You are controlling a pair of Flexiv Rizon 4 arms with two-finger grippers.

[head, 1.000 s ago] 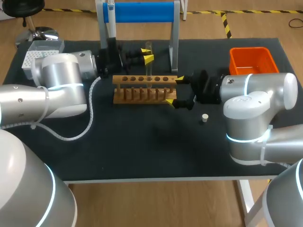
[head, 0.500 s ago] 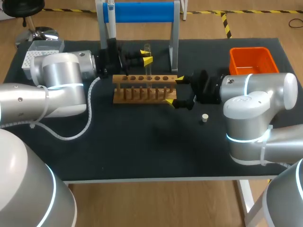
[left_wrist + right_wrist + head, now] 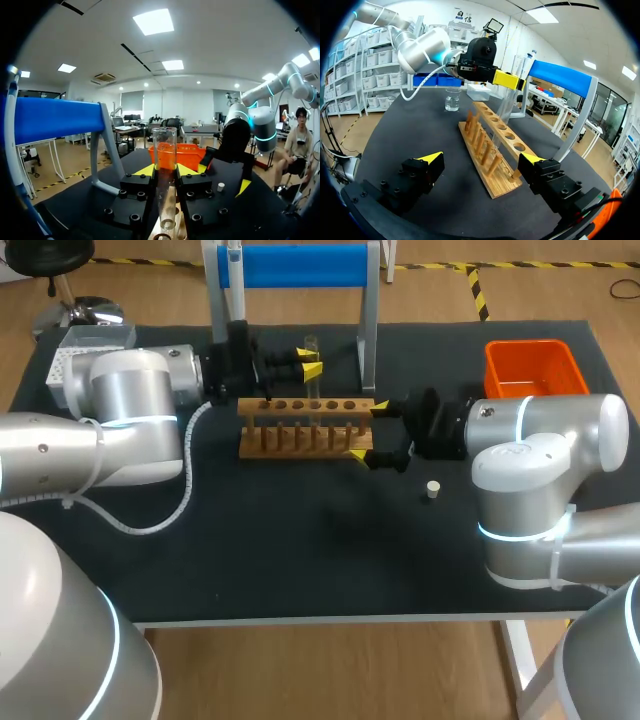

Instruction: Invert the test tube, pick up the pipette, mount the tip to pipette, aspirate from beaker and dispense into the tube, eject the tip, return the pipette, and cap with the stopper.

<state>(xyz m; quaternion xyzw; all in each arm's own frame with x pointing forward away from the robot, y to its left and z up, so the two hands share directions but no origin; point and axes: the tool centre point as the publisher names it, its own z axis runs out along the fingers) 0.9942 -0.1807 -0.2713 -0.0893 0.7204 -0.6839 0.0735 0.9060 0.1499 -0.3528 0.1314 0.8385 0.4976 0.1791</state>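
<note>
Since a second ago the left gripper (image 3: 166, 170) has moved slightly down, carrying the test tube (image 3: 165, 150) with it. Its jaws are clamped on the tube from both sides. The tube's long axis is vertical: open mouth up above the jaws, rounded end down below them through a hole in the rack (image 3: 305, 428) top board. It is not clear of the hole. The right gripper (image 3: 482, 159) jaws stand wide apart with the rack's end between them, not gripped. The stopper (image 3: 433, 489) lies beside the right gripper on the table (image 3: 300, 560).

Clear test tube (image 3: 165, 150) upright in the wooden rack (image 3: 305, 440).
</note>
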